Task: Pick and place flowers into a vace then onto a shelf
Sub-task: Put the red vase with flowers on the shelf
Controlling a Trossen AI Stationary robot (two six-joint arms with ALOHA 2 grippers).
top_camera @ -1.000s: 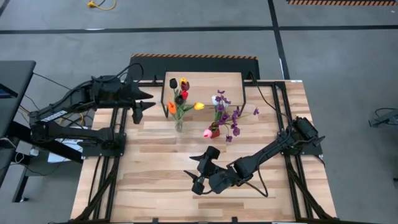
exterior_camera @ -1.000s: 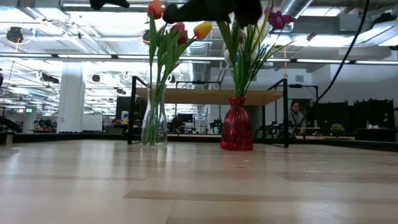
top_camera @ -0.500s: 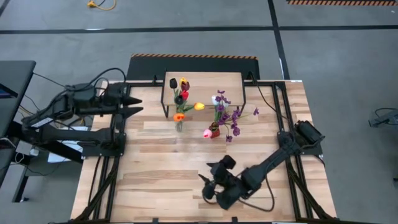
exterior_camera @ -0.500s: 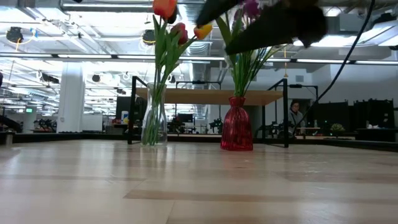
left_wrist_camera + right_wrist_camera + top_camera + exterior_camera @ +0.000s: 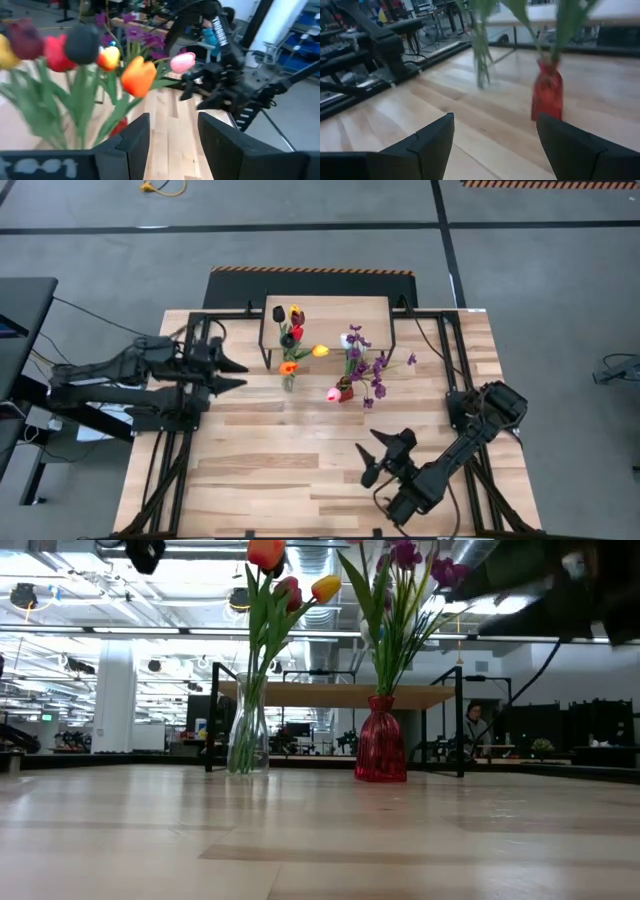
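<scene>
Taking the red vase (image 5: 380,739) as the landmark, the nearest thing to the front edge of the counter (image 5: 270,470) is the right pincer (image 5: 384,456), which hangs well apart from the vase on its near side, fingers spread wide and holding nothing; the right wrist view looks straight over bare wood at the vase, so this arm seems to be moving clear rather than lined up for a grasp. The red vase itself stands upright on the counter, carrying the purple sprigs (image 5: 365,360) and a pink tulip (image 5: 333,393) that droops out over its near side. Just beside it, on the left arm's side, stands the clear glass vase (image 5: 247,730) with the tulips (image 5: 290,335) in red, orange, yellow and dark heads fanning out above its narrow neck, which is what keeps the long stems gathered and standing. The left pincer (image 5: 233,374) hovers near that glass vase, on the side away from the red one, released and empty, its fingers aimed at the stems; I judge it is best placed to take this vase next. Behind both vases is the shelf (image 5: 325,312), a small raised board on black legs, and neither vase is on it yet, so the flowers look arranged and the lifting remains.
</scene>
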